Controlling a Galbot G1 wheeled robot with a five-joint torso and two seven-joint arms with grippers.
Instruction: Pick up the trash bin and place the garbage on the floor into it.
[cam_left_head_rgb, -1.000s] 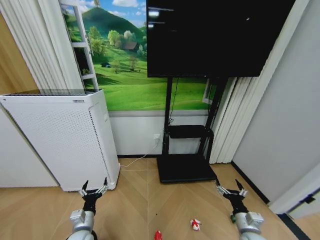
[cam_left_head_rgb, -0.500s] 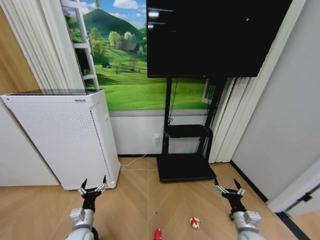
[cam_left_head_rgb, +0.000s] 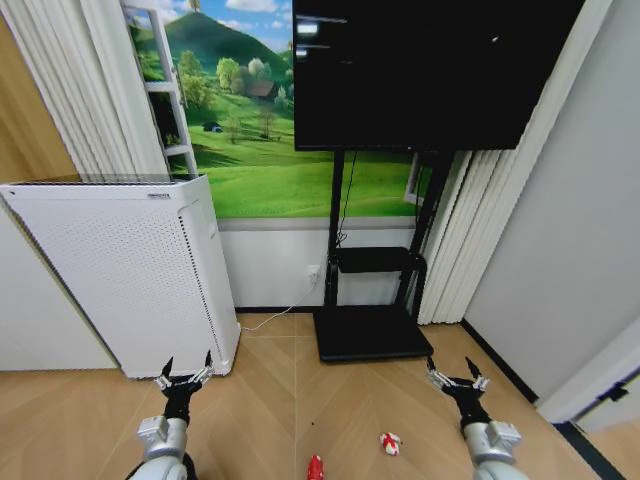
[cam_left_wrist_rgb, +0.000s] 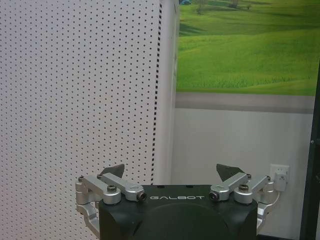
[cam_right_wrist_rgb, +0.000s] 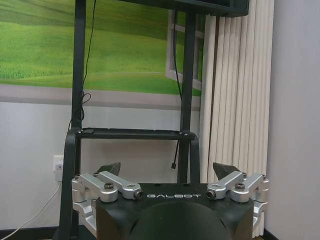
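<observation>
Two pieces of the garbage lie on the wooden floor near the bottom of the head view: a red piece and a red-and-white piece. The trash bin is out of view. My left gripper hangs open at lower left, its spread fingertips pointing at the white perforated appliance; it also shows open in its own wrist view. My right gripper hangs open at lower right, above the floor to the right of the red-and-white piece, and faces the TV stand. Neither gripper holds anything.
A tall white perforated appliance stands at left against the wall. A black TV on a black stand with a floor base fills the middle. White curtains and a grey wall lie to the right. A white cable runs along the floor.
The whole head view has shifted slightly, so the camera moved. The litter now sits a little higher in the picture. Both grippers stay open.
</observation>
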